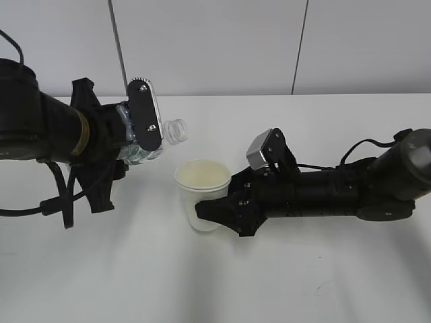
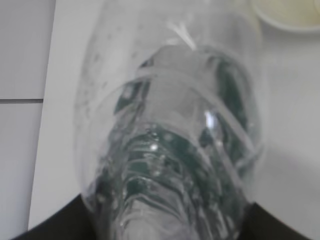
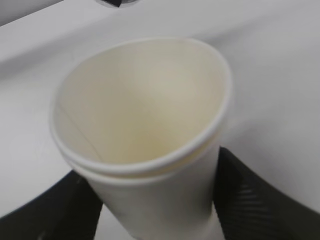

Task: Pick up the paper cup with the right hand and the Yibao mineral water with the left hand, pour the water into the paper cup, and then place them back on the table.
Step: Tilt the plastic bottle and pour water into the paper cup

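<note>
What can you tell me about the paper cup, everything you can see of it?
The paper cup is small, cream-white and tapered, with a rolled rim and a ring line just below it. It stands about upright, its mouth open. No water shows inside it. The right gripper clasps its lower wall from both sides. The tilted bottle's open neck hangs above and left of the rim, not touching.

The Yibao mineral water (image 1: 158, 131) is showing clear, glossy ribbed plastic, catching small highlights. The paper cup (image 1: 202, 195) is looking matt, smooth and cream-white. The right hand (image 1: 209, 212) is appearing matt black, faintly textured, and the table (image 1: 303, 269) is reading smooth white.
</note>
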